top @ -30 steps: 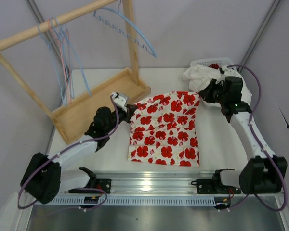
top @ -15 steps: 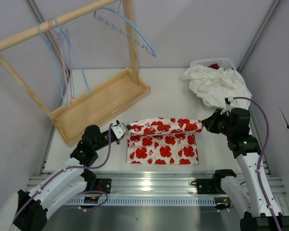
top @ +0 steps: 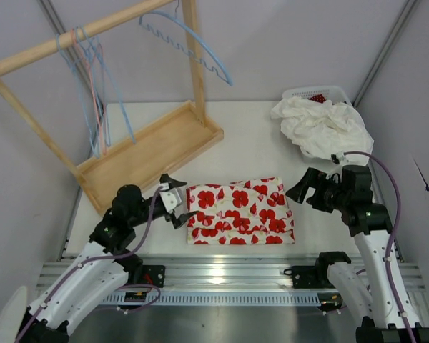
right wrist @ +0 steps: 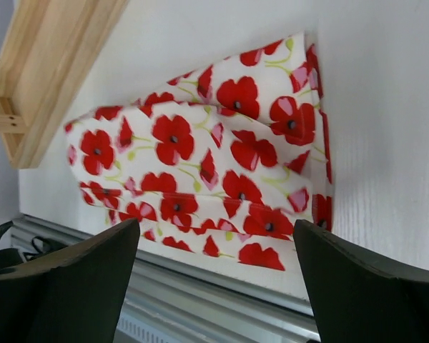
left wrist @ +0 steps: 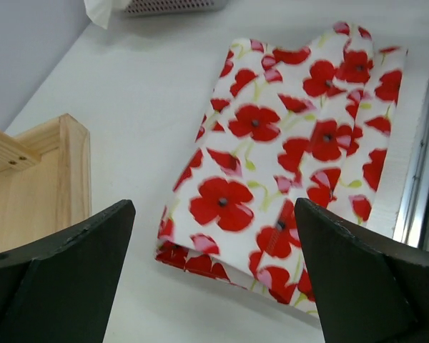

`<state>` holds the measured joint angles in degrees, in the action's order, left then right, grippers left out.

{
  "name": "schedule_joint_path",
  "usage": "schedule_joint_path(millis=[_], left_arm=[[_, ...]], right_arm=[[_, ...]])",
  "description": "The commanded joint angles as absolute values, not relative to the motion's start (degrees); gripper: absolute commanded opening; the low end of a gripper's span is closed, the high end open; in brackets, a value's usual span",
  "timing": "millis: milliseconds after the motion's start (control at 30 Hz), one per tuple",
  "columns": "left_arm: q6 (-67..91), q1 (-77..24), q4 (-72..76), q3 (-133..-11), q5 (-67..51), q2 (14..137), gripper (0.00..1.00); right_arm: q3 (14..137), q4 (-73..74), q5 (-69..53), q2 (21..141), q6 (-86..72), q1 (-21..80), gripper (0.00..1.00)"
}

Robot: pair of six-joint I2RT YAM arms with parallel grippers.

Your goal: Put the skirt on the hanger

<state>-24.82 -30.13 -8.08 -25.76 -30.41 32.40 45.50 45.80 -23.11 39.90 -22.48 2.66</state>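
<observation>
The skirt (top: 239,211), white with red poppies, lies folded in a flat band near the table's front edge; it also shows in the left wrist view (left wrist: 286,136) and the right wrist view (right wrist: 200,157). My left gripper (top: 177,199) stands open just off the skirt's left end, nothing between its fingers (left wrist: 214,214). My right gripper (top: 302,189) stands open just off the right end, also holding nothing (right wrist: 216,229). A blue hanger (top: 200,50) hangs from the wooden rack at the back, far from both grippers.
The wooden rack's base tray (top: 150,150) sits left of the skirt, with several blue and pink hangers (top: 93,78) on its rail. A pile of white cloth (top: 318,125) covers a white basket (top: 314,93) at the back right. A metal rail (top: 229,271) runs along the front.
Both grippers carried the skirt's far edge toward the front, folding it over itself, then let go and opened. The skirt now lies as a narrower band.
</observation>
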Motion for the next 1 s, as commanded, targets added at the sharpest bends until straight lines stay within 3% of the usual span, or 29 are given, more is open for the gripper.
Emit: schedule_joint_path(millis=[0,100,233,333,567,967], left_arm=[[-16.2,-30.0,-11.2,-34.4,-30.6,32.4,0.99],[0.0,-30.1,-12.1,-39.7,-21.2,38.1,0.98],[23.4,-30.1,-28.1,-50.9,-10.2,51.1,0.93],[32.1,-31.5,-39.3,-51.0,-6.9,56.6,0.93],[46.0,-35.0,-29.0,-33.2,-2.0,50.4,0.83],[47.9,-35.9,-11.3,-23.9,-3.8,51.0,0.7]], right_arm=[[52.3,50.2,-27.6,41.0,-21.1,2.6,0.97],[52.1,48.9,-24.1,42.1,-22.3,2.6,0.97],[48.1,44.0,-22.4,43.9,-27.2,2.7,0.91],[42.9,39.1,-22.0,44.2,-30.6,3.8,0.85],[37.7,36.1,-16.8,47.8,-33.0,8.3,0.79],[33.4,34.5,-10.5,49.7,-35.6,9.9,0.76]])
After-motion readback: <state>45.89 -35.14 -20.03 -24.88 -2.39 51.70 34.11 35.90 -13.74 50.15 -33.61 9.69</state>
